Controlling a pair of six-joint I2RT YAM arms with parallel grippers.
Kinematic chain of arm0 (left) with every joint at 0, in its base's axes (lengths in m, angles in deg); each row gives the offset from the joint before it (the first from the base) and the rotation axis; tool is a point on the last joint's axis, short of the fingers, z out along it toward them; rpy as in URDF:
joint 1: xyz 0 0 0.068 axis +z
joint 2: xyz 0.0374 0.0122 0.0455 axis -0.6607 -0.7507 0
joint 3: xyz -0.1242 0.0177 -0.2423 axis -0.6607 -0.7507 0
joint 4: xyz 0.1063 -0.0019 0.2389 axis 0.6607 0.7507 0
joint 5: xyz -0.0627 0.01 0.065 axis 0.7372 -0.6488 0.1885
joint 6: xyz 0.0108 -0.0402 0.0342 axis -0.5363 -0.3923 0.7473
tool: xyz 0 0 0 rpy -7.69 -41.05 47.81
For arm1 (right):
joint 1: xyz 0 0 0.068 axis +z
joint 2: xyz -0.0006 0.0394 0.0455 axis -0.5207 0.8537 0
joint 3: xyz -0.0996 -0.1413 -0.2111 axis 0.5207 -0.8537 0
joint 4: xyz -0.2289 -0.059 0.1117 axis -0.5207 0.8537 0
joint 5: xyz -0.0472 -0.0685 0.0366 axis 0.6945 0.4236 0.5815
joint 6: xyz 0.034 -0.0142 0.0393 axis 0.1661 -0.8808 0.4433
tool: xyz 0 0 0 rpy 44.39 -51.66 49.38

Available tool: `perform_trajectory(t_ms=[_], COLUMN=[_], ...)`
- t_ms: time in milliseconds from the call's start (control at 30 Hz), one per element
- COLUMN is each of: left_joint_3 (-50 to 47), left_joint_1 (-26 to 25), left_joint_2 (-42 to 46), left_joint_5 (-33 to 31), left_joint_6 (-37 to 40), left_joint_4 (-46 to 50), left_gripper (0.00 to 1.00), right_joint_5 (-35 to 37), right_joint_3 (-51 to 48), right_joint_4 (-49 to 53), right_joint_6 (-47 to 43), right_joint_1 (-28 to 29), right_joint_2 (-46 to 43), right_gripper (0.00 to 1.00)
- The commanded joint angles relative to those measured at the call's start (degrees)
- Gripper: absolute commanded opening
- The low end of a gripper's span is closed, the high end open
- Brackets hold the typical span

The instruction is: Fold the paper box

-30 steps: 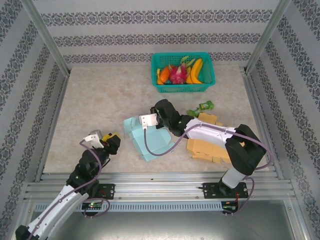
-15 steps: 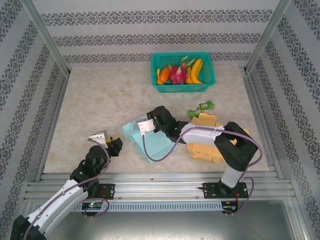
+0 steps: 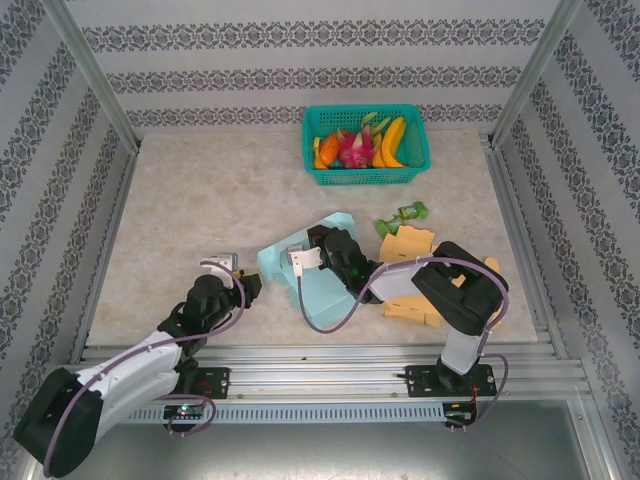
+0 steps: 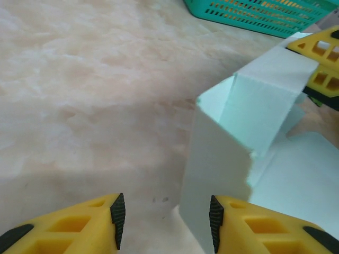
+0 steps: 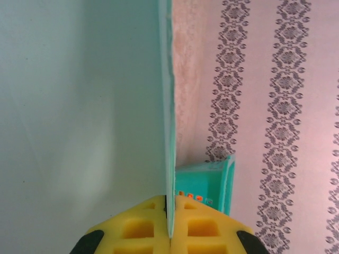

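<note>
Well, patterned walls (image 3: 300, 40) enclose the beige table (image 3: 200, 190) under the paper box (image 3: 322, 288).

In the right wrist view, the pale teal paper box (image 5: 79, 106) ran off the left, top and bottom edges and covered most of the green basket (image 5: 204, 182). The right gripper (image 5: 169, 206), pinched on the sheet's edge, was cut by the bottom edge. In the left wrist view, the 2 yellow fingers of the left gripper (image 4: 164, 225) were cropped at the bottom and the basket at the top. From above, the right arm (image 3: 450, 285) hid part of the tan cardboard (image 3: 412, 243), and the green object (image 3: 405, 213) beside it was too small to identify.
</note>
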Motion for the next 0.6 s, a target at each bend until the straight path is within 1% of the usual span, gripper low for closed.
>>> perform_trajectory(t_ms=[0,67,233,400,567], left_joint_3=[2.2,3.1,6.1,6.9,7.7], left_joint_1=[-0.7,-0.7,-0.7,-0.6,-0.7], left_joint_2=[-3.2,-5.6,-12.2,-15.9,-21.4], left_joint_5=[2.1,1.8,0.9,-1.4,0.4], left_joint_6=[2.9,3.8,5.9,7.6,8.3], left_joint_4=[-6.5,-7.4,-8.9,-10.8,-14.0], left_gripper=[0.48,0.48,0.46,0.46,0.43], right_joint_5=[2.5,2.3,0.9,1.8,1.7], right_joint_3=[-0.6,-0.8,-2.6,-3.2,-4.5], right_joint_4=[-7.4,-8.6,-7.9,-8.4,-12.2], right_joint_6=[0.0,0.6,0.1,-2.5,-3.7], right_joint_1=[-0.4,-0.5,-0.6,-0.8,-1.3], right_joint_2=[1.0,0.6,-0.7,2.0,4.3], right_gripper=[0.00,0.00,0.00,0.00,0.00])
